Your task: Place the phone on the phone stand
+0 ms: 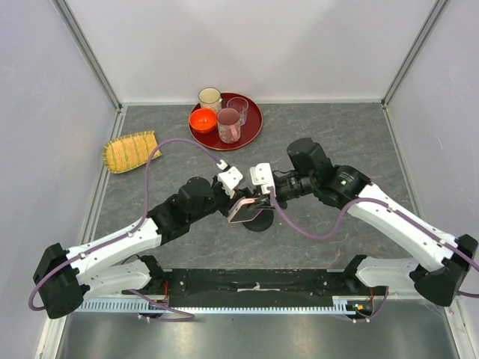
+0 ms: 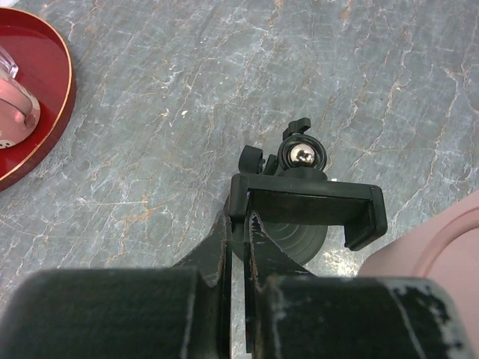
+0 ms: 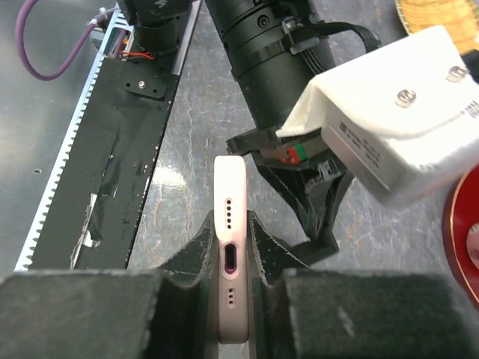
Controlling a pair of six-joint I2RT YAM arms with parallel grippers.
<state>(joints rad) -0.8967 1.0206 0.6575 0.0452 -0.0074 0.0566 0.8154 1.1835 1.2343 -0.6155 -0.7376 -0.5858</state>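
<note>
Stand point(image 2: 296, 241), steadied by the left claw point(image 2: 238, 228) clenched on its clamp point(image 2: 307, 203), sits just beside the phone point(image 3: 229, 179), pinched edgewise in the right claw point(image 3: 230, 235) for slotting in.

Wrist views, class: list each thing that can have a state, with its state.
Pale pink-cased slim smartphone: gripped edge-on, not yet on stand.
Small black clamp-topped phone stand: upright, clamp empty.
Left gripper: shut on the stand's clamp.
Right gripper: shut on the phone.
</note>
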